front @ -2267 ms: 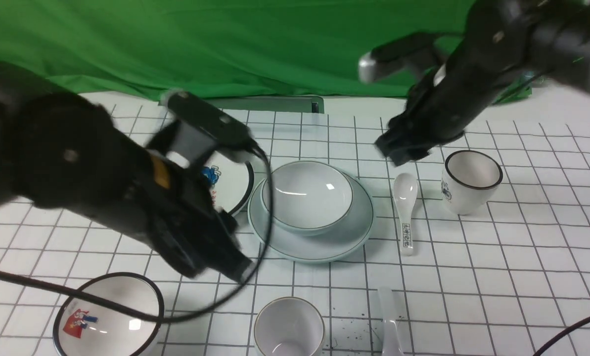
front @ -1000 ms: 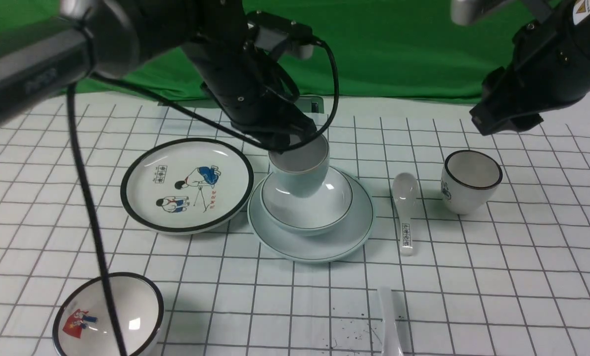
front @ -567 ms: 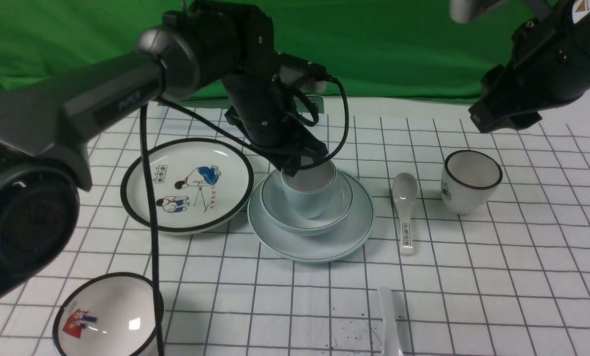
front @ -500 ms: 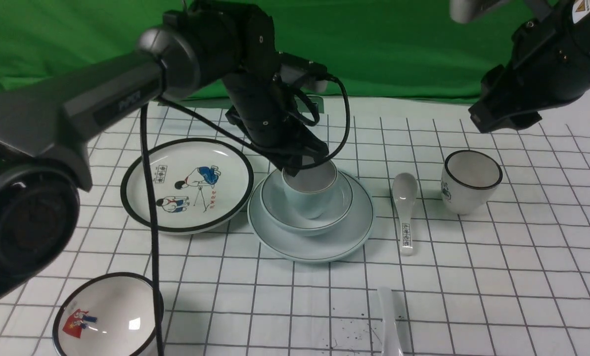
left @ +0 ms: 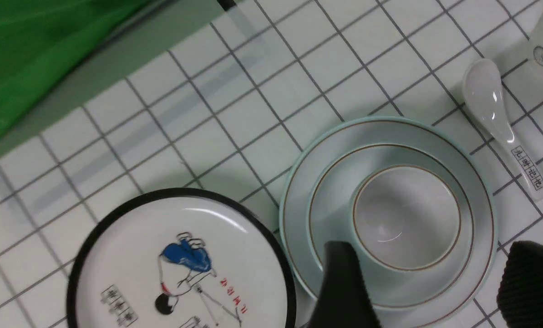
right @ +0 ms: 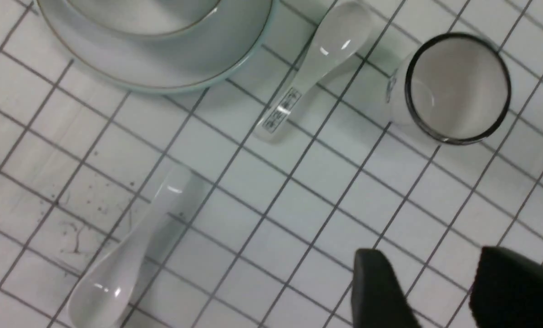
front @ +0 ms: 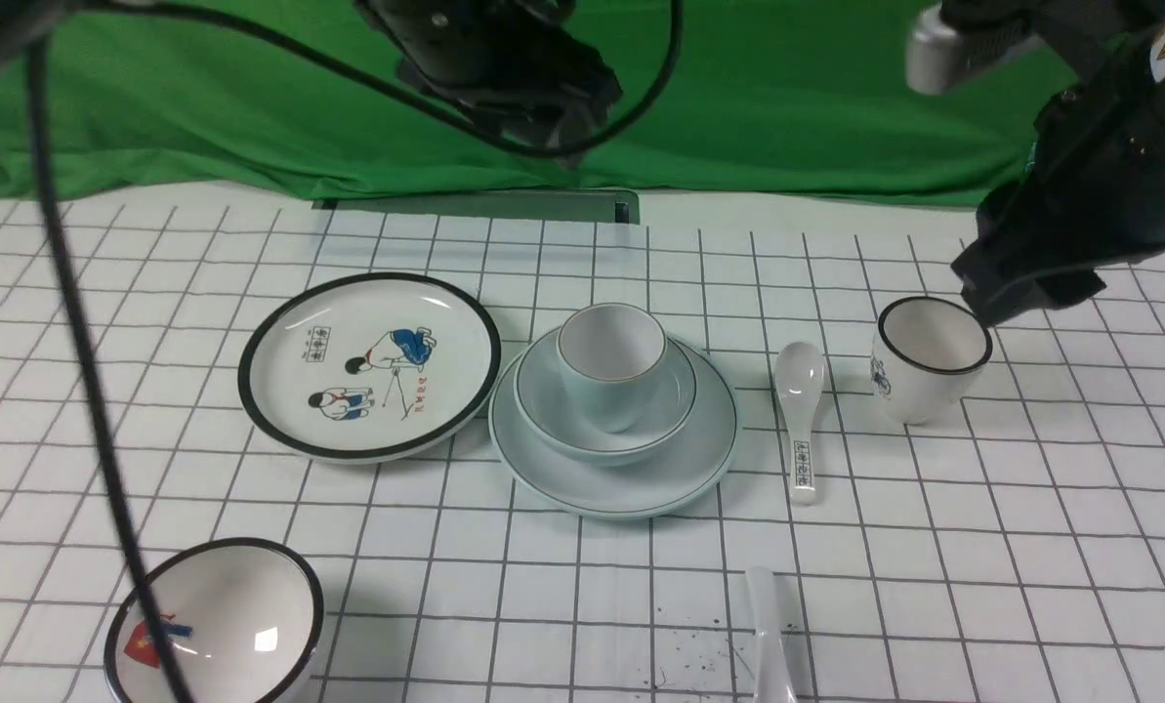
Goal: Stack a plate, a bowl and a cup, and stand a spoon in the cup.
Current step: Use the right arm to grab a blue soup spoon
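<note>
The plain cup (front: 611, 366) stands upright in the plain bowl (front: 543, 415), which sits on the green-rimmed plate (front: 621, 493) at the table's centre. High above and behind the stack, my left gripper (left: 433, 248) is open, its fingers (left: 342, 282) clear of the cup (left: 408, 214). The plain white spoon (front: 768, 635) lies at the near edge, partly cut off; the right wrist view shows the whole spoon (right: 130, 259). Over the right side my right gripper (right: 435, 255) is open and empty, hovering beside the black-rimmed cup.
A printed-handle spoon (front: 799, 410) lies between the stack and a black-rimmed cup (front: 929, 356). A black-rimmed cartoon plate (front: 367, 366) touches the stack's left side. A cartoon bowl (front: 216, 625) sits near left. The left arm's cable (front: 84, 342) hangs across the left. Green cloth backs the table.
My left gripper opened, let go of the cup in the bowl, and rose up and back. The right arm shifted right.
</note>
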Controlling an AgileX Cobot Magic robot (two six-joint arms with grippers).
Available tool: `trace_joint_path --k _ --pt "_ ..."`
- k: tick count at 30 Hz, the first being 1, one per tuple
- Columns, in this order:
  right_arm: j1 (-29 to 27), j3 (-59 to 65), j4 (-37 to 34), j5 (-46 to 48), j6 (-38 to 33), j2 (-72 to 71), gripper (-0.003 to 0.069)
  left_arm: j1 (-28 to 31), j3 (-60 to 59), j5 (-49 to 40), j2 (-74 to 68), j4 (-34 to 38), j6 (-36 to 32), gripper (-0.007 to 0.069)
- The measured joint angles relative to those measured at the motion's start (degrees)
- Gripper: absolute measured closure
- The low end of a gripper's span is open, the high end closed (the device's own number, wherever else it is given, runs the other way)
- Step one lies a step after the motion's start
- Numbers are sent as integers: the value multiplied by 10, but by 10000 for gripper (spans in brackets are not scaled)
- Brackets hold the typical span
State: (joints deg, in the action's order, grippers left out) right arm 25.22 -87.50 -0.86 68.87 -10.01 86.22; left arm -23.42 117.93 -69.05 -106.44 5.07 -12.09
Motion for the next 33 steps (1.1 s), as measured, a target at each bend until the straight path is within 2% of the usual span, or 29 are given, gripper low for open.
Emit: trace_joint_path --k 1,6,7,9,11,12,14,20,28,33 --pt "8 10 1 0 4 -4 329 0 -7 0 14 -7 3 242" --pt "89 132 -3 -76 47 -29 329 0 -129 -1 148 -25 14 417" --pt "92 138 -3 -82 48 -29 329 0 -135 0 152 -25 14 424" --pt "127 205 -4 -164 73 -31 329 0 -218 34 214 -25 16 526" --pt "140 254 -5 -242 100 -31 329 0 -283 77 260 -25 18 586" --pt "141 258 -5 -250 106 -31 329 0 -289 81 264 -25 18 597" --pt "143 312 -5 -353 170 -29 329 0 -374 136 323 -23 20 650" --pt "130 350 -3 -433 254 8 298 0 -500 204 415 -21 22 664" --pt "122 351 -4 -452 283 106 188 0 -573 247 488 -13 22 662" --pt "124 351 -2 -465 289 139 179 0 -577 260 494 -11 22 661"
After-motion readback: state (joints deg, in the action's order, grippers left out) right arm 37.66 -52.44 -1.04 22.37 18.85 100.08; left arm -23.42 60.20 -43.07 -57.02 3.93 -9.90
